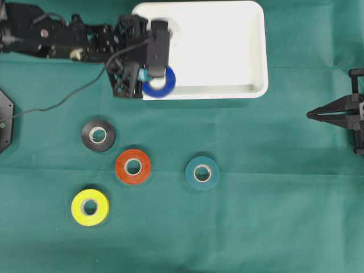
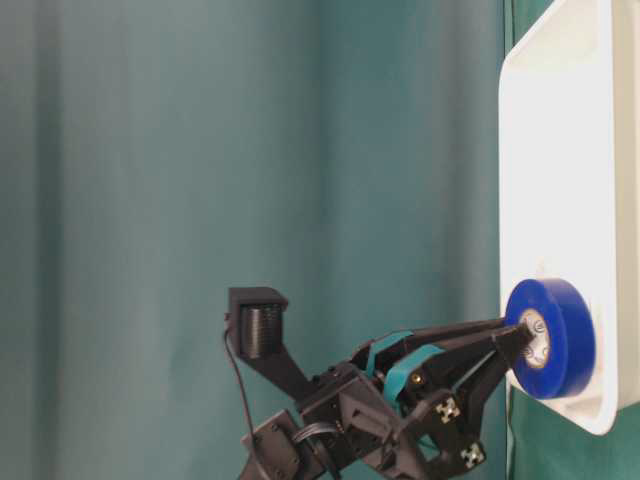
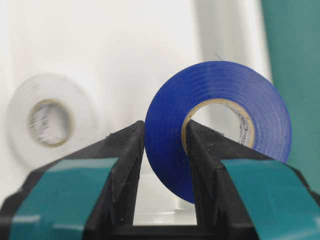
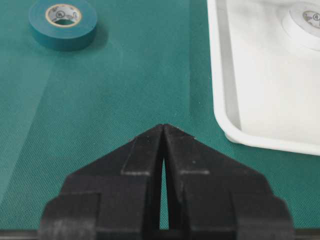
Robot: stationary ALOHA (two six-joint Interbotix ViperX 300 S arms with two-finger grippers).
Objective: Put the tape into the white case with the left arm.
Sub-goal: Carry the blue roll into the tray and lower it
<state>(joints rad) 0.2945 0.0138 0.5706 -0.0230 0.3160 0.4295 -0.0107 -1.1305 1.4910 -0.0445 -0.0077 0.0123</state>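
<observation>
Blue tape (image 1: 161, 84) is the roll you are carrying, clamped on edge in the left gripper (image 1: 149, 77): in your left wrist view one finger (image 3: 125, 150) presses the outside of the roll (image 3: 220, 125) and the other sits through its core, so the jaws are closed on the roll's wall. From overhead the roll hangs over the near-left corner of the white case (image 1: 250, 90), straddling the near rim, and the table-level view shows it (image 2: 552, 338) against that corner of the case (image 2: 520, 200), though you cannot tell from these pictures whether it touches the rim. The left arm (image 1: 62, 37) reaches in along the far-left part of the surface, its black cable (image 1: 68, 99) trailing toward the left edge.

A white tape (image 3: 47, 117) already lies flat inside the case, near its far-left corner; your right wrist camera sees it too (image 4: 305, 17).

Four rolls lie flat on the green surface (image 1: 273, 227), well apart from the case: black tape (image 1: 98, 135) toward the left edge, orange tape (image 1: 133, 166) just toward the near side of it, yellow tape (image 1: 90, 207) closest to the near-left corner, and teal tape (image 1: 202, 173) around the middle.

Your right gripper (image 1: 318, 114) is parked at the right edge, jaws closed with the tips meeting and nothing between them (image 4: 164, 131).
</observation>
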